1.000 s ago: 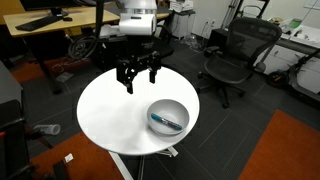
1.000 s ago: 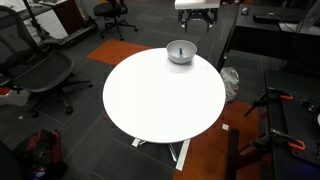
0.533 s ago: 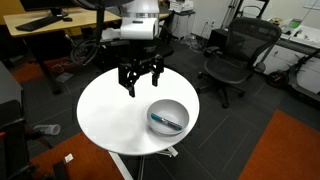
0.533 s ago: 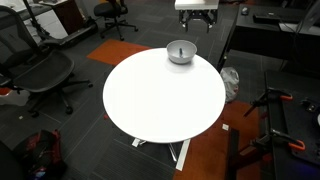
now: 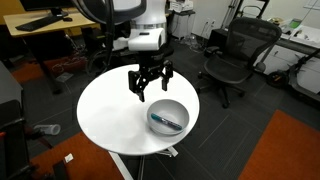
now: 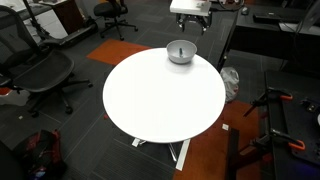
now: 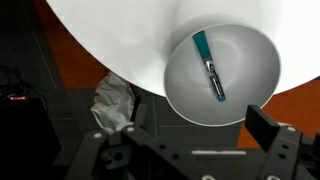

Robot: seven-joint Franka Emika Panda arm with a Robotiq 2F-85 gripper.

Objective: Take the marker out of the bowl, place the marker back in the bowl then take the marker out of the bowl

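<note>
Hovering over table (image 5: 100, 115) near bowl (image 5: 182, 105), gripper (image 5: 150, 88) is seen with jaws spread wide, nothing held. Marker (image 7: 209, 66) is seen lying flat inside bowl, slanted, teal end nearer rim. First removal judged not yet done. Marker judged light, stiff, thin, and likely to roll or skid on slick metal. Grasp best taken across barrel at mid-length, jaws set crosswise to it. Office chair (image 5: 235, 55) noted beyond table.

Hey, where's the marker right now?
The marker lies inside the bowl, on its bottom, upper right in the wrist view. In an exterior view the bowl sits near the table's edge, the open gripper above and beside it.
</note>
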